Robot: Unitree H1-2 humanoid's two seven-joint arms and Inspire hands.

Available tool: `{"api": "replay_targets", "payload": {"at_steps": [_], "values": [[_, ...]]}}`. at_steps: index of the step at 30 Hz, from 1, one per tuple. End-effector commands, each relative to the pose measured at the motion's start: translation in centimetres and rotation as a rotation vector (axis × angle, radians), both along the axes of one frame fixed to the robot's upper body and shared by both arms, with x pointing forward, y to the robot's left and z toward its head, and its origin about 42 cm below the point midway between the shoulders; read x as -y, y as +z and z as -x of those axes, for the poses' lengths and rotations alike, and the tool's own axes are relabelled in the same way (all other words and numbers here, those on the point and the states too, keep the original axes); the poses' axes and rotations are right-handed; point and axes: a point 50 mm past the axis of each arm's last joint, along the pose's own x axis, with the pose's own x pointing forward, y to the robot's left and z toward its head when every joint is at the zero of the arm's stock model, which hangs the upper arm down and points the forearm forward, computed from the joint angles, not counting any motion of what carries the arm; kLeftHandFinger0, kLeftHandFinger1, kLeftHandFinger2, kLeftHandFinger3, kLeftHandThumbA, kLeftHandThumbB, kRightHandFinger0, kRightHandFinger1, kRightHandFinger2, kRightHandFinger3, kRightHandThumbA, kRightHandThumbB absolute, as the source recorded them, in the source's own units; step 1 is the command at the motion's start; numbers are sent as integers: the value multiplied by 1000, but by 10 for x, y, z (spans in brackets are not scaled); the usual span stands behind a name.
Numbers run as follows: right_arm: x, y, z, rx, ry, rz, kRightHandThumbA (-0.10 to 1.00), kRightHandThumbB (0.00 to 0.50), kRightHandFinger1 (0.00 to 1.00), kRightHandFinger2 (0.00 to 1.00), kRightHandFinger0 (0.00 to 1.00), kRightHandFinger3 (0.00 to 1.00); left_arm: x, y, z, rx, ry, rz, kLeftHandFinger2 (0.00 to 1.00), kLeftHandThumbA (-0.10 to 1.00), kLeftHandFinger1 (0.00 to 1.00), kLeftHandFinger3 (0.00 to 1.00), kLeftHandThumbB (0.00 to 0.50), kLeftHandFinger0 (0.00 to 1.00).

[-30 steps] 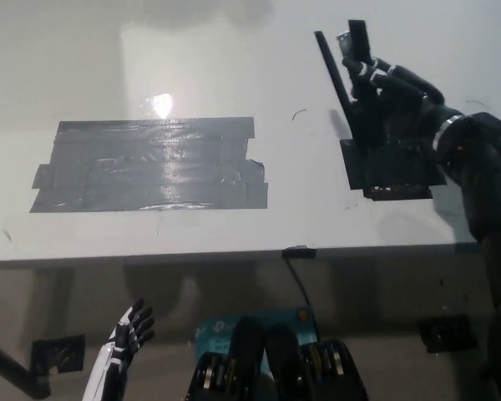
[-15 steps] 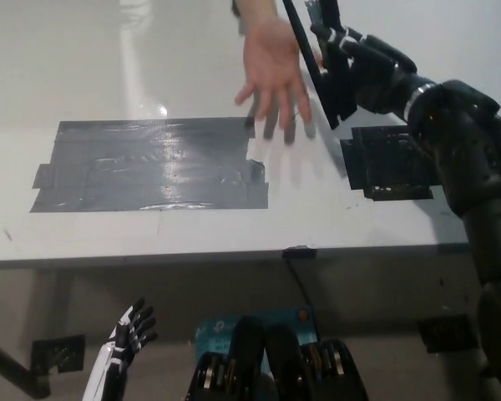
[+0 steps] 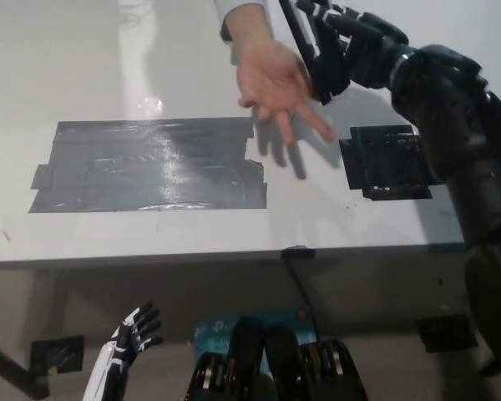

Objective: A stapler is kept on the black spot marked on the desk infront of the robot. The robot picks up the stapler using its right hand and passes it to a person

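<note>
Black right hand (image 3: 346, 46) grips the stapler (image 3: 305, 46) beside the person's open palm (image 3: 275, 79); I'd release only once they grasp it.

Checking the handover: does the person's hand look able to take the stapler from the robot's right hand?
Probably yes. The person's hand is open beside the stapler held up by the right hand, with nothing between them.
</note>
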Motion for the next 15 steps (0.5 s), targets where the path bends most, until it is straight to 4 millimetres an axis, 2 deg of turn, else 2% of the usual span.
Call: {"api": "replay_targets", "payload": {"at_steps": [1, 2, 3, 4, 5, 6, 7, 8, 9, 10, 11, 12, 13, 14, 15], "values": [[-27, 65, -10, 220, -80, 176, 884, 67, 0, 0, 0, 0, -1, 7, -3, 60, -32, -15, 853, 1000, 840, 858, 444, 770], [-32, 67, -11, 219, -95, 194, 886, 91, 0, 0, 0, 0, 0, 7, -4, 60, -35, -19, 845, 1000, 829, 852, 434, 756], [-34, 68, -11, 218, -98, 192, 886, 91, 0, 0, 0, 0, 0, 7, -4, 61, -36, -20, 845, 1000, 829, 852, 434, 756], [-41, 71, -11, 233, -89, 192, 875, 95, 0, 16, 0, 82, 1, 7, -5, 62, -40, -22, 832, 1000, 817, 846, 439, 737], [-43, 72, -11, 239, -86, 197, 870, 98, 0, 25, 0, 94, 1, 8, -5, 62, -41, -24, 831, 1000, 816, 846, 439, 734], [-49, 73, -10, 240, -83, 184, 850, 101, 0, 49, 0, 241, 2, 8, -6, 63, -44, -24, 826, 1000, 811, 843, 441, 722], [-52, 75, -10, 249, -78, 207, 873, 73, 0, 117, 0, 302, 2, 8, -6, 60, -44, -24, 824, 1000, 811, 841, 455, 721], [-56, 76, -9, 261, -73, 240, 879, 63, 0, 180, 0, 314, 2, 9, -7, 58, -44, -25, 824, 1000, 811, 841, 459, 720], [-61, 76, -9, 284, -63, 329, 942, 116, 274, 425, 306, 371, 2, 10, -9, 59, -44, -28, 823, 1000, 808, 838, 460, 716], [-63, 75, -9, 287, -18, 353, 1000, 171, 725, 918, 684, 787, 2, 10, -10, 61, -44, -29, 817, 1000, 800, 832, 463, 710], [-64, 74, -9, 288, 14, 364, 1000, 168, 878, 1000, 829, 909, 3, 11, -11, 63, -44, -31, 815, 1000, 798, 831, 463, 709], [-64, 71, -8, 277, 121, 397, 1000, 196, 1000, 1000, 1000, 1000, 3, 12, -12, 67, -42, -33, 810, 1000, 791, 825, 457, 703], [-63, 70, -8, 273, 154, 412, 1000, 221, 1000, 1000, 1000, 1000, 3, 12, -13, 69, -42, -33, 806, 1000, 785, 821, 452, 698], [-61, 67, -8, 290, 194, 516, 1000, 311, 1000, 1000, 1000, 1000, 2, 14, -14, 72, -42, -36, 800, 1000, 780, 815, 447, 695], [-60, 64, -8, 295, 214, 543, 1000, 344, 1000, 1000, 1000, 1000, 2, 16, -14, 76, -46, -34, 797, 1000, 777, 814, 443, 691]]}}
